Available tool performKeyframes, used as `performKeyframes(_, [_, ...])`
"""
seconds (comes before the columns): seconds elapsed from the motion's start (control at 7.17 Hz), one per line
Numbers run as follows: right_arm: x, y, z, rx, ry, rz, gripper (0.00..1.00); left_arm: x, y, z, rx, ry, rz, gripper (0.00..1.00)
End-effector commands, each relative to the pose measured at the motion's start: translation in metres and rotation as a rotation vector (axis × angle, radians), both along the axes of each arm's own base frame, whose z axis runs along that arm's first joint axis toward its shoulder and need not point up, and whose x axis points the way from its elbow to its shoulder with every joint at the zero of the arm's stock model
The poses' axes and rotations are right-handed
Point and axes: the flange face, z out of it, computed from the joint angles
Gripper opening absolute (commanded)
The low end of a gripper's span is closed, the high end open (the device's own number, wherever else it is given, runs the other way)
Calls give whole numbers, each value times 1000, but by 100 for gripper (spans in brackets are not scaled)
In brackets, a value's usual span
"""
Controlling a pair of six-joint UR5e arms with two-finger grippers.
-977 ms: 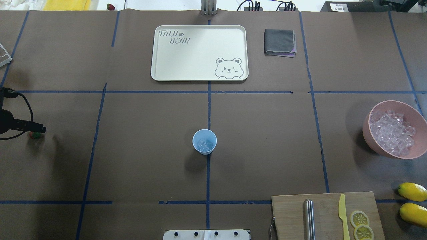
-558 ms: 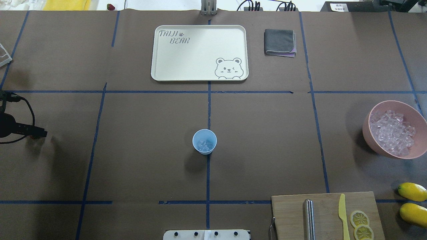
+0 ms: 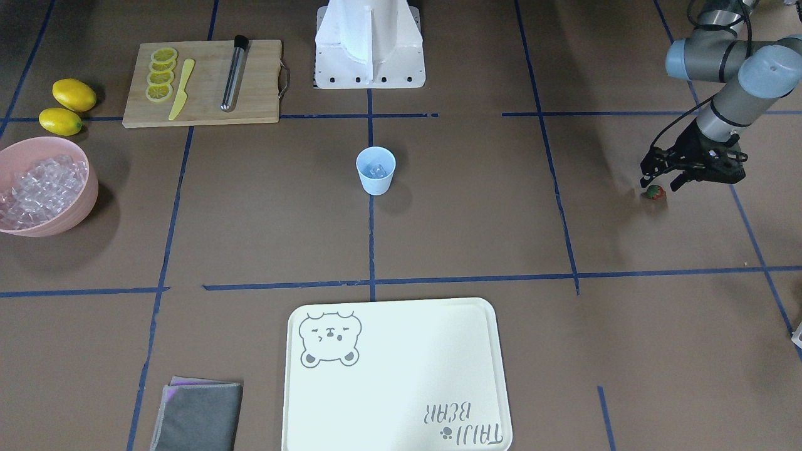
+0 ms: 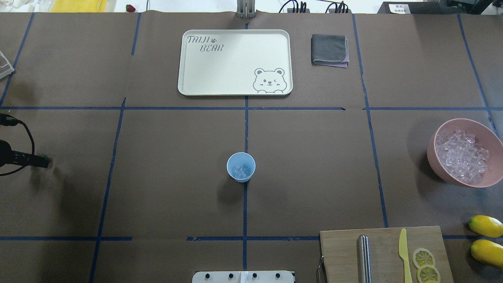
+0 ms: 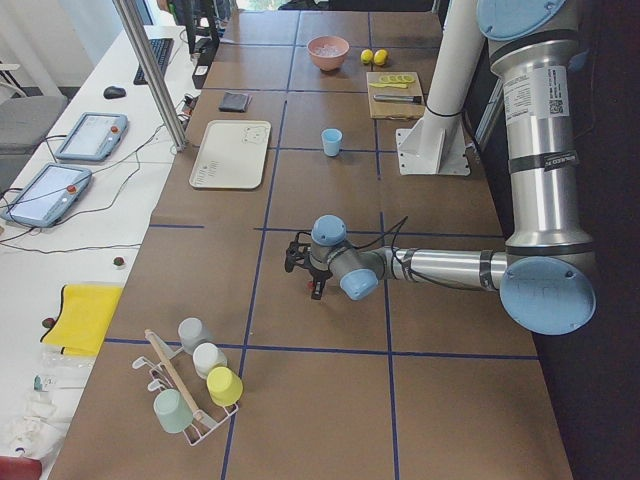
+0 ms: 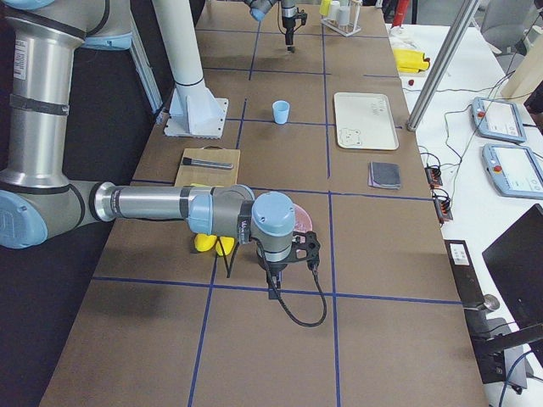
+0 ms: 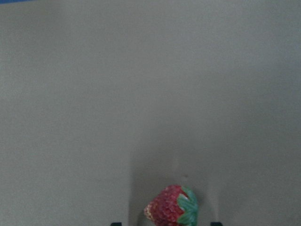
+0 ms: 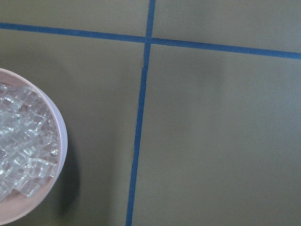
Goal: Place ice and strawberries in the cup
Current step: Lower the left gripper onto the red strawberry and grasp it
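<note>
Red on the brown table [image 3: 470, 219], the strawberry [image 3: 655, 191] lies far out toward the robot's left end in the front-facing view. We see the left gripper [image 3: 660, 183] low over it with its fingers spread, the berry just below the tips. The cup [image 3: 376, 170] stands upright at the table's middle, well apart from both, with a few ice cubes [image 3: 376, 169] inside.

From overhead we find only the dark tip of that gripper at the left edge, and we cannot make out the strawberry beneath it.

The left wrist camera puts the berry at the bottom centre of its frame, green cap toward the right. It sits between two dark fingertip corners that stand wide apart and clear of it.

The right wrist camera looks down on the rim of the pink bowl [image 8: 62, 141], which is heaped with more ice cubes.

In the right-side view the right gripper [image 6: 288, 254] hangs near that bowl. It is spread wide.
</note>
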Motion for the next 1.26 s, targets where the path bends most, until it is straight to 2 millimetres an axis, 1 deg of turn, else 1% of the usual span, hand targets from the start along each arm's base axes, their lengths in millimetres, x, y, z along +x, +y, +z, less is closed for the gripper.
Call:
performKeyframes(0.0, [0,0,1,-2,0,0,99,2,-1,-2,0,2,3,81])
performKeyframes(0.28, [0,-1,-1,2,0,0,99,3,-2,2,-5,-2,5,81])
performKeyframes(0.84, [0,-1,0,1,0,-1,99,9,-8,-2,-2,2,5,81])
performKeyframes(0.98, [0,-1,0,1,0,-1,99,9,-9,-2,-2,2,5,74])
performKeyframes(1.12, [0,-1,-1,3,0,-1,99,8,-8,-1,-4,0,4,59])
